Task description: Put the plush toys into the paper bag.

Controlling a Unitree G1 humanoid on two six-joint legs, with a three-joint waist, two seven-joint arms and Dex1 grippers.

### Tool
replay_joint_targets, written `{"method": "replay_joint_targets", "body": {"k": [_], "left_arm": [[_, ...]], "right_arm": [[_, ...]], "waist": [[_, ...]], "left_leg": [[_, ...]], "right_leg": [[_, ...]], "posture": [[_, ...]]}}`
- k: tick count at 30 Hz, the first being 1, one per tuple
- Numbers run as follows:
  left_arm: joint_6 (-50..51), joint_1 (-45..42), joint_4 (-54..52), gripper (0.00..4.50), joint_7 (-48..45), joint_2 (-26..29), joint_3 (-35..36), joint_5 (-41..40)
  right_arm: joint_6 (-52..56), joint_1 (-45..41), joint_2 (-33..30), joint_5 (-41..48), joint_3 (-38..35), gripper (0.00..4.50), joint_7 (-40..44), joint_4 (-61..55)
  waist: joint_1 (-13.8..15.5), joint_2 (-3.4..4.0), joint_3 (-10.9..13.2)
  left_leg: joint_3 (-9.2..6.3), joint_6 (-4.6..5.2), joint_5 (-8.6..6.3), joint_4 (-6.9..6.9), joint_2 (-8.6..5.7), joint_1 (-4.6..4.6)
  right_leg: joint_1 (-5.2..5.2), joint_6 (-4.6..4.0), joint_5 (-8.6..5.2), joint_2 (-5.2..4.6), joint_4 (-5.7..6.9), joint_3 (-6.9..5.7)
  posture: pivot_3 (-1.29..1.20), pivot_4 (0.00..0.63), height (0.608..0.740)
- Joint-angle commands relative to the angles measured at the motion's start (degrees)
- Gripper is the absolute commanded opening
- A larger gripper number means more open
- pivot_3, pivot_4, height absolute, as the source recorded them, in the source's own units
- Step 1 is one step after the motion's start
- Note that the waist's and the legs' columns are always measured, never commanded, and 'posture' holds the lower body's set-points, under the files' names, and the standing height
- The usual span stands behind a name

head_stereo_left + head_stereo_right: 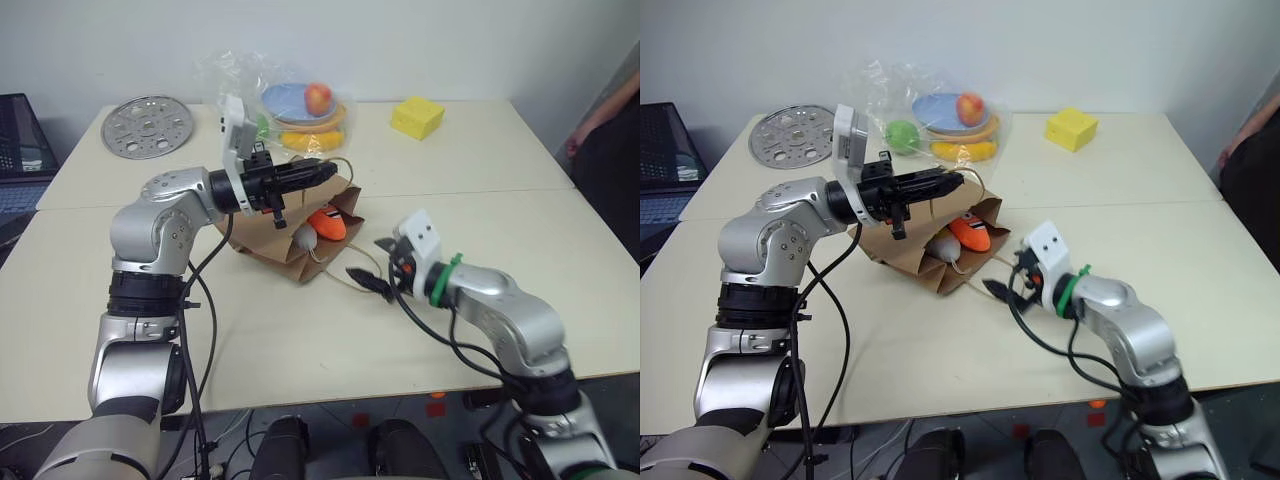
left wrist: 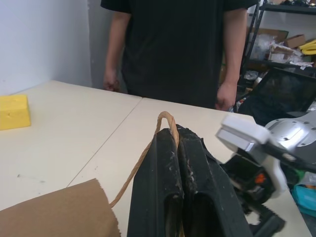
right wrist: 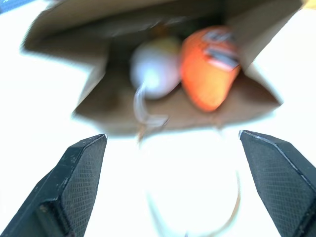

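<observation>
At the far left of the pale cream desk (image 1: 300, 340) sits a dark laptop (image 1: 20, 140), and next to it a round grey metal disc with holes (image 1: 147, 126) lies flat near the back edge. Just right of the disc is a crinkled clear plastic bag of fruit (image 1: 290, 105), with a green ball, a red apple and a yellow banana on blue and orange plates inside.

In front of that bag, the left gripper (image 1: 322, 172) reaches across level toward the right, its two black fingers (image 2: 173, 173) pressed together and pinching the thin tan twine handle (image 2: 165, 118) of the plain brown kraft paper bag (image 1: 275, 235). The handle loops up over the fingertips, holding the upper side of the bag's mouth raised. The bag lies on its side on the desk, its mouth open toward the right gripper.

Inside the mouth lie both plush toys, side by side and touching: the white oval plush toy (image 3: 155, 69) on the left and the orange carrot plush toy with a cartoon face (image 3: 210, 66) on the right. A second twine handle (image 1: 335, 275) trails from the bag's lower lip onto the desk.

The right gripper (image 1: 378, 262) hangs just beside that trailing handle, near the bag's mouth, its fingers (image 3: 74, 182) spread wide and holding nothing.

Further back on the right stands a yellow cheese-like block (image 1: 417, 117), well apart from the bag. A person in a black shirt (image 2: 177, 49) stands at the desk's right edge.
</observation>
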Motion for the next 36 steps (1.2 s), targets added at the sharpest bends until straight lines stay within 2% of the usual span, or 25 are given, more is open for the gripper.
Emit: {"method": "replay_joint_targets", "body": {"k": [1,5,12,15,25,28,33,36], "left_arm": [[-1.7,-0.7,-0.7,0.00,0.1,-0.2,0.8,-0.1],[-1.8,-0.8,-0.7,0.00,0.1,-0.2,0.7,-0.1],[-1.5,-0.4,-1.5,0.00,0.7,-0.2,0.9,-0.2],[-1.4,-0.2,-2.0,0.00,1.0,-0.2,1.0,-0.4],[-1.7,0.8,-3.0,0.00,2.1,-0.1,1.5,-0.6],[-1.8,1.0,-3.1,0.00,2.2,-0.1,1.5,-0.6],[-3.8,-0.5,-0.3,0.00,2.3,-0.7,1.5,0.4],[-5.8,-1.9,2.0,0.00,2.8,-1.7,1.6,1.1]], "right_arm": [[-2.8,1.4,-1.9,-2.0,4.4,4.47,1.0,-0.9],[-7.3,0.8,-2.8,-7.9,9.4,4.47,-0.5,5.3],[-11.3,-2.1,2.0,-10.1,9.3,4.47,-1.9,13.4],[-12.9,-3.1,3.0,-11.1,9.3,3.62,-1.7,16.3],[-16.0,-4.7,1.1,-12.4,8.7,0.05,2.2,16.7],[-15.6,-4.4,-0.1,-11.7,7.2,0.05,3.2,14.7],[-10.4,-4.9,0.5,-1.3,-4.7,0.05,2.9,0.1],[-8.2,-6.1,-0.1,0.8,-6.1,0.05,2.8,-3.9]], "waist": [[-0.2,0.00,0.0],[-0.2,-0.01,0.0],[-0.1,-0.02,0.0],[-0.1,-0.02,0.0],[-0.1,-0.02,0.0],[0.0,-0.02,0.0],[0.1,-0.02,0.0],[0.2,-0.02,0.0]], "left_leg": [[0.01,0.00,0.00,0.00,-0.01,0.00],[0.02,0.03,0.02,0.01,-0.02,0.01],[0.02,0.03,0.03,0.02,-0.05,0.00],[0.01,0.03,0.03,0.01,-0.05,0.01],[0.02,0.03,0.03,0.03,-0.06,0.01],[0.01,0.03,0.03,0.02,-0.05,0.00],[-0.01,0.03,0.03,0.01,-0.04,-0.01],[-0.05,0.02,0.03,0.03,-0.02,-0.01]], "right_leg": [[0.00,0.00,0.00,0.03,0.01,0.01],[-0.02,0.00,0.00,0.07,0.06,0.02],[0.00,0.01,0.00,0.05,0.03,0.01],[0.00,0.01,0.00,0.05,0.03,0.00],[0.00,0.01,0.00,0.04,0.04,0.01],[0.00,0.01,0.00,0.04,0.04,0.00],[0.00,0.01,0.00,0.02,0.03,-0.01],[0.03,0.01,0.01,0.01,0.03,-0.05]], "posture": [[0.00,0.150,0.740],[0.00,0.150,0.740],[0.00,0.150,0.740],[0.00,0.150,0.740],[0.00,0.150,0.740],[0.00,0.150,0.740],[0.00,0.150,0.740],[0.00,0.150,0.740]]}}
